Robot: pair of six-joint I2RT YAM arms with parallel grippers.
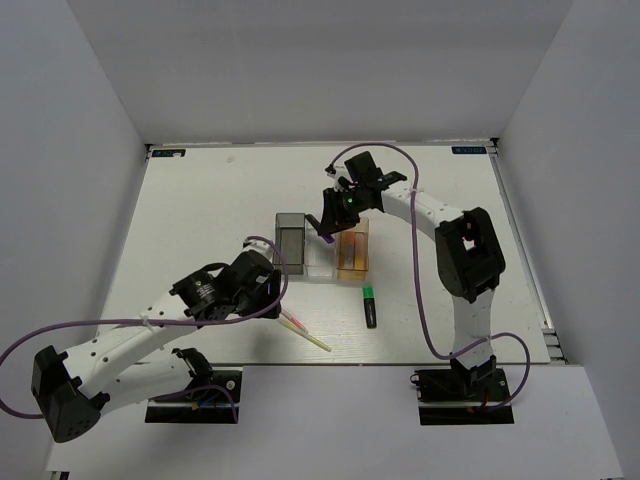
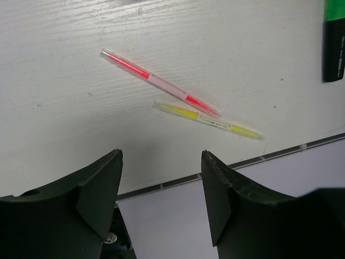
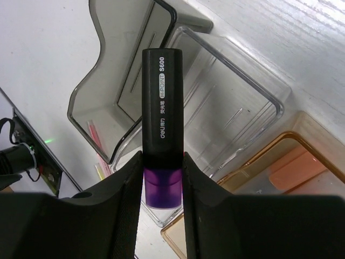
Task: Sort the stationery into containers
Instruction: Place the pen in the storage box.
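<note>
Fingers of the left gripper (image 2: 161,199) stand wide apart and empty at the bottom of the left wrist view. Just above them on the white, grainy bench (image 2: 54,65) lie the pink pen (image 2: 159,82) and the yellow pen (image 2: 207,120). Both are slim translucent barrels, nearly touching, with long axes running upper left to lower right. This arm is by far the nearer to them. At the upper right edge lies the green-capped highlighter (image 2: 334,46), stubby and black.

In the right wrist view, the right gripper (image 3: 161,178) clamps the purple-capped highlighter (image 3: 161,108) at its cap end. Its glossy black barrel points up the frame across the seam between the smoky grey bin (image 3: 108,91) and the clear bin (image 3: 259,91). Of the two, it hangs over the clear bin. The orange-tan bin (image 3: 302,135) sits at lower right.
</note>
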